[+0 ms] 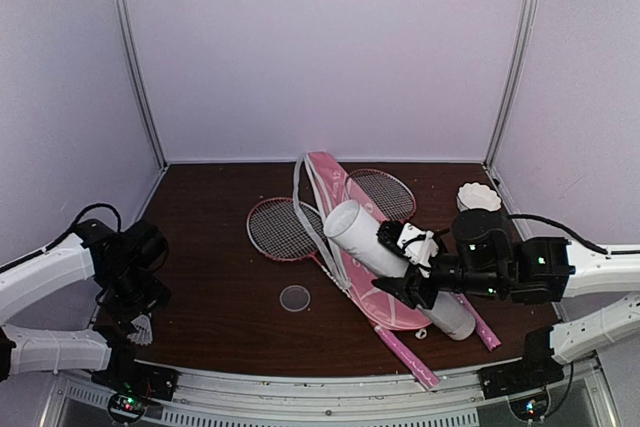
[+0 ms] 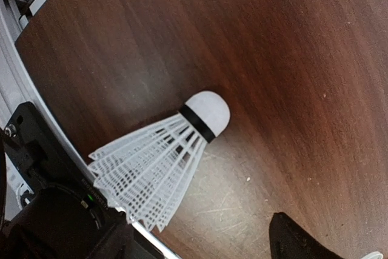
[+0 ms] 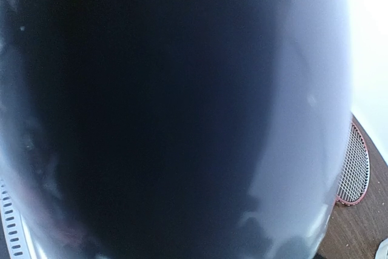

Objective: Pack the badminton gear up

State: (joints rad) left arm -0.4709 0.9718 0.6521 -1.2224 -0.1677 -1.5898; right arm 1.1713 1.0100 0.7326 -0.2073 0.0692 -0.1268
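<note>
Shuttlecock [image 2: 159, 168]: laid sideways on the tabletop [image 2: 291, 59], lower left overhead; judged light, skirt crushable, best taken at the cork.
Left fingers [image 2: 297, 244]: spread wide, nothing held.
Right fingers [image 1: 402, 285]: closed around tube [image 1: 370, 242].

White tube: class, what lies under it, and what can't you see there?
Under the white tube lies the pink cover, with a racquet head beside it. The tube and the right fingers hide the cover's middle.
</note>
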